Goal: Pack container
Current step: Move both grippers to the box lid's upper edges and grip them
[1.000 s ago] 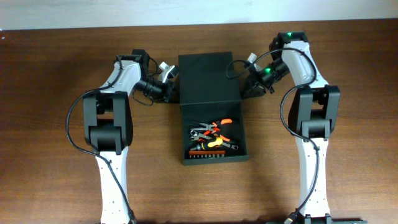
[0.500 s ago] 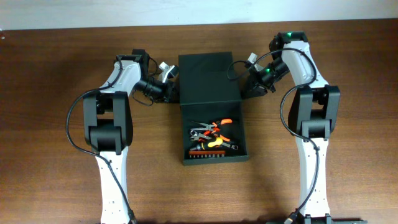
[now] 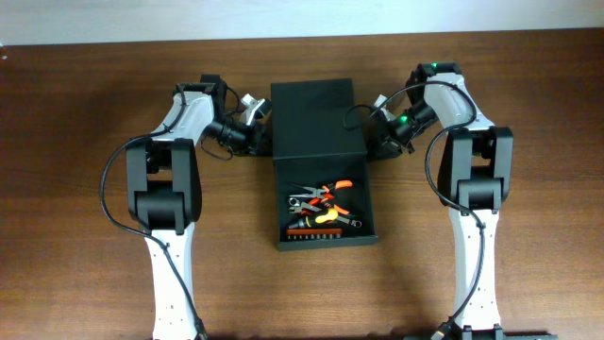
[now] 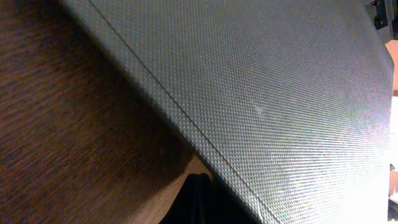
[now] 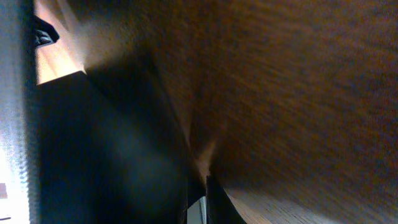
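Observation:
The container is a dark box at the table's middle. Its flap lid lies open and flat toward the back. Several orange and black hand tools lie in its tray. My left gripper is at the lid's left edge. In the left wrist view its fingers are pressed together, low on the wood under the textured lid. My right gripper is at the lid's right edge. In the right wrist view its fingers sit close together against the dark lid side.
The brown wooden table surrounds the box. Both arm bases stand at the front, left and right. A pale wall strip runs along the table's far edge.
My right gripper has moved down at the lid's right edge. The left arm, the lid and the tools have not moved.

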`<state>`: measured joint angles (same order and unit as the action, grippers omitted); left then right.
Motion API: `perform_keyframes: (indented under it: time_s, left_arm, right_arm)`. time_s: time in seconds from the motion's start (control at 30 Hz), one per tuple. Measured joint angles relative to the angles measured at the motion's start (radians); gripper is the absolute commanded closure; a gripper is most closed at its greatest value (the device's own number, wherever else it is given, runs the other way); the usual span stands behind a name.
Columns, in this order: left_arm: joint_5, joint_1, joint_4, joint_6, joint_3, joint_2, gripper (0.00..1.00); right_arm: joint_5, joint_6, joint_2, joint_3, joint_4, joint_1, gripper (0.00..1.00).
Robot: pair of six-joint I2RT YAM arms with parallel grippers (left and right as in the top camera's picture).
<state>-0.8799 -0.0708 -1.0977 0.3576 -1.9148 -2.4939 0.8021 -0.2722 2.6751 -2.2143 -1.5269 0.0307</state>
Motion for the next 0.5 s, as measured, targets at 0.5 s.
perform_keyframes:
  time_s: [0.5]
  left_arm:
    - [0.0,0.0,0.014,-0.003,-0.003,0.0,0.98]
  right_arm:
    - [0.062,0.002,0.0,0.014,0.047,0.0,0.9]
